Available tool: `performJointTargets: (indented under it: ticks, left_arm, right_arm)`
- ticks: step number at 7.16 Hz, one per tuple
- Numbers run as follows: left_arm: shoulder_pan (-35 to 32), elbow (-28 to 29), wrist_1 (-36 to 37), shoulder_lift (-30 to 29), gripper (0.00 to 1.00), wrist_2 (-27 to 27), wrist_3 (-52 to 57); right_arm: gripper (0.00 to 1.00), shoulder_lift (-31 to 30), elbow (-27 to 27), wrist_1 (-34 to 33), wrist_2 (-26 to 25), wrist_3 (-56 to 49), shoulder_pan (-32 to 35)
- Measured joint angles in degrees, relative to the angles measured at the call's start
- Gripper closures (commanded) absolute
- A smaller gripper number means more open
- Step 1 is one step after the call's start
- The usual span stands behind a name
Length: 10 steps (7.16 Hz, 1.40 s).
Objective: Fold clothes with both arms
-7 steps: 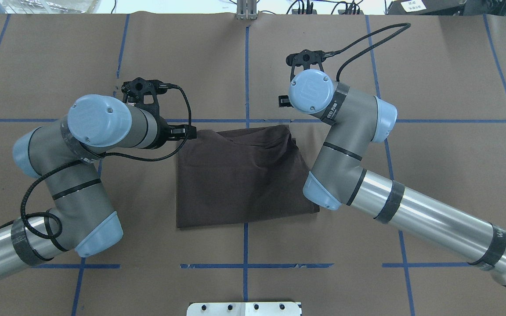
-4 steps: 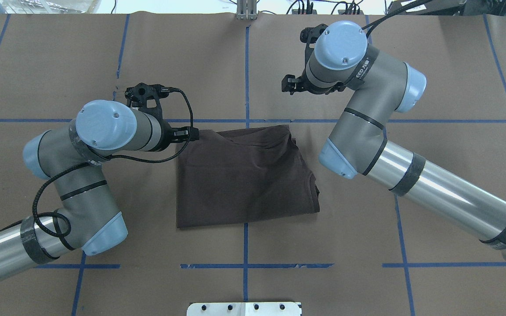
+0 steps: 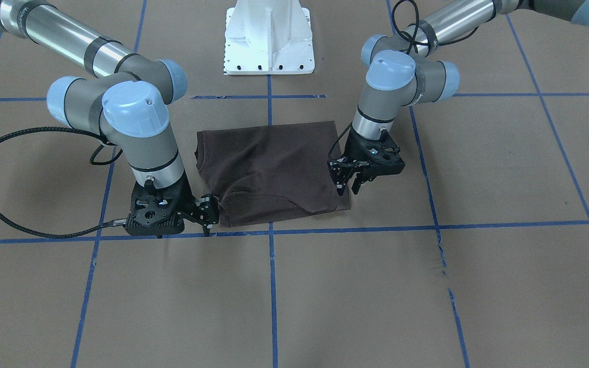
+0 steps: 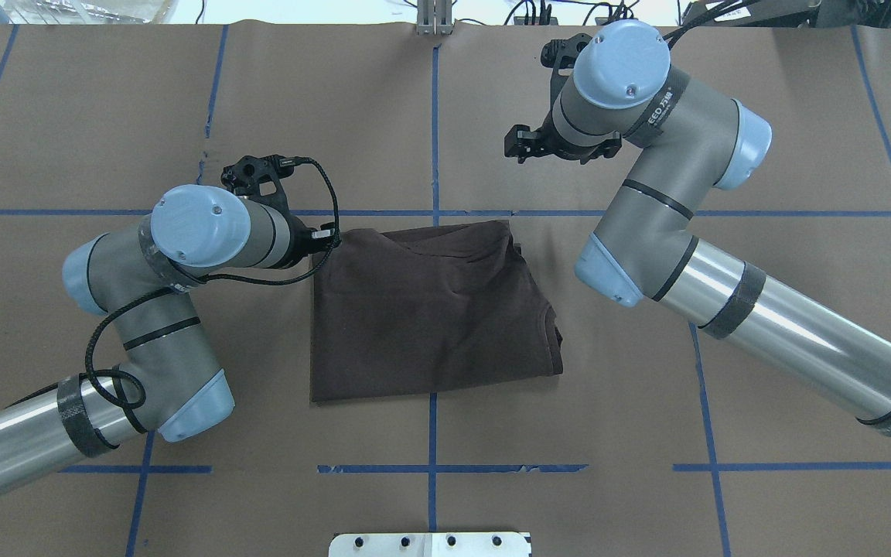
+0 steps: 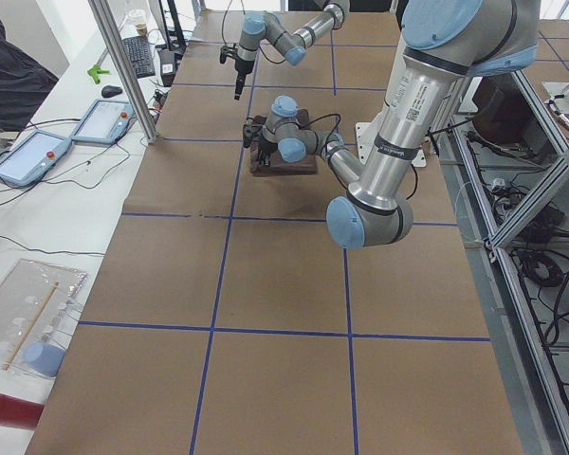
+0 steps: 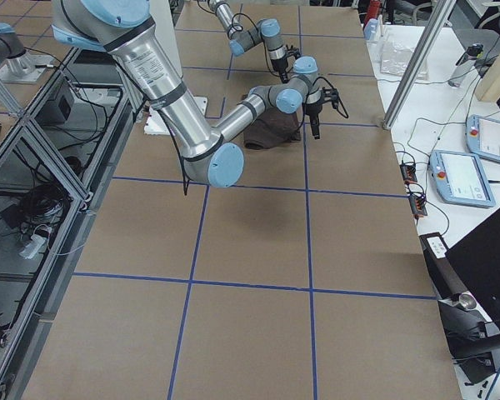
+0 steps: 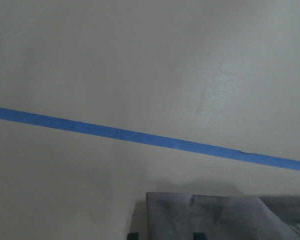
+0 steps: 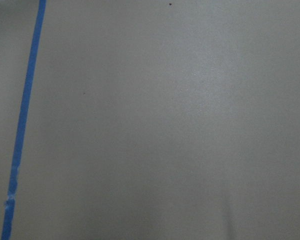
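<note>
Brown shirt (image 4: 430, 309) lies mid-bench (image 4: 260, 495), folded into a rough square, with the collar (image 4: 550, 319) bunched at the edge on the robot's right. Bench is covered in brown paper with a grid of blue tape (image 4: 432, 116). Handling, as a judgement: light, limp cloth whose layers are free to slide on each other and on the smooth paper. Nothing is breakable, but a one-sided lift would likely drag the stack and spill the fold. Best hold is a pinch through all layers at the two far corners, one per claw, raised together. Left claw (image 4: 331, 236) is low at the far left corner, fingers parted, nothing held; cannot tell whether a tip touches cloth. Right claw (image 4: 521, 144) is likewise released and carries nothing, hovering beyond the far right corner, apart from the shirt. The overhead view shows that gap plainly. The front camera flattens it, so the claw reads as just beside the corner, yet that view shows the parted fingers best. Left wrist camera catches the cloth corner at its bottom edge. Right wrist camera shows only paper and tape. Side views are too small for detail.
</note>
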Motion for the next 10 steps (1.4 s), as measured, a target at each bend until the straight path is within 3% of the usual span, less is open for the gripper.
performJointTargets:
  ticks: [1, 2, 3, 10]
  left_arm:
    - [0.1, 0.6, -0.3, -0.1, 0.59, 0.0, -0.3]
    - [0.1, 1.0, -0.6, -0.1, 0.85, 0.1, -0.4]
    - [0.1, 1.2, -0.7, -0.2, 1.00, 0.1, -0.4]
    - [-0.8, 1.3, -0.6, 0.4, 1.00, 0.1, 3.0]
  right_arm:
    - [0.00, -0.2, 0.0, 0.0, 0.0, 0.0, 0.0]
    - [0.00, -0.2, 0.0, 0.0, 0.0, -0.1, 0.0]
    - [0.00, -0.3, 0.0, 0.0, -0.1, -0.1, 0.0]
    - [0.00, -0.7, -0.1, 0.0, -0.1, -0.2, 0.0]
